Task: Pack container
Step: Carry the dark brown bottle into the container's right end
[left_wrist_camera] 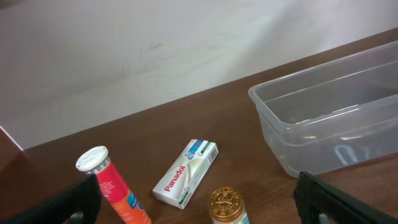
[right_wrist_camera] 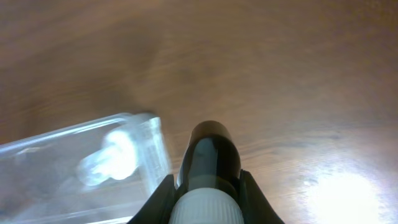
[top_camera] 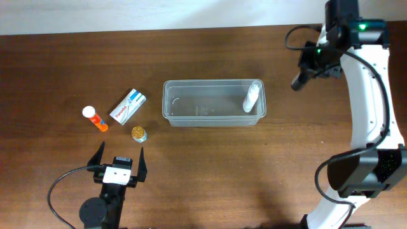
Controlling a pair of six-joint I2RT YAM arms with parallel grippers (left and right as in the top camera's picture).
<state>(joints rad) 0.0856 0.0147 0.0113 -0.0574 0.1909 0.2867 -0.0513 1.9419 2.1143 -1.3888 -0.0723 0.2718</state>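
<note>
The right end effector [top_camera: 301, 76] is gripping a dark bottle [right_wrist_camera: 210, 155] near the container [top_camera: 203, 121] sitting centred on the counter [top_camera: 286, 172]; the left end effector [top_camera: 119, 159] is gaping wide. Lowering early is risking a strike on the rim [top_camera: 261, 89] or white bottle [top_camera: 251, 98] inside.

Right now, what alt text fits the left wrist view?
A clear tub stands at right on a brown table; left of it are a white box, an orange tube and a gold-capped bottle, just ahead of the open left gripper.
</note>
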